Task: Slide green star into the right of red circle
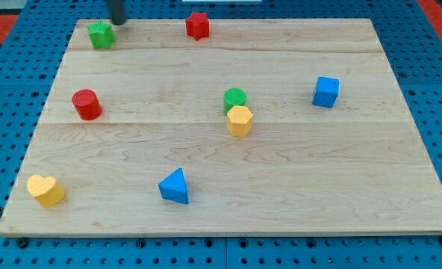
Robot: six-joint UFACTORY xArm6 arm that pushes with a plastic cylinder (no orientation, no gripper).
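Observation:
The green star lies near the board's top left corner. The red circle stands below it, at the left side of the board. My tip is at the view's top edge, just to the right of and slightly above the green star, very close to it; I cannot tell if it touches.
A red star-like block lies at the top middle. A green circle touches a yellow hexagon near the centre. A blue cube is at the right, a blue triangle at the bottom middle, a yellow heart at the bottom left.

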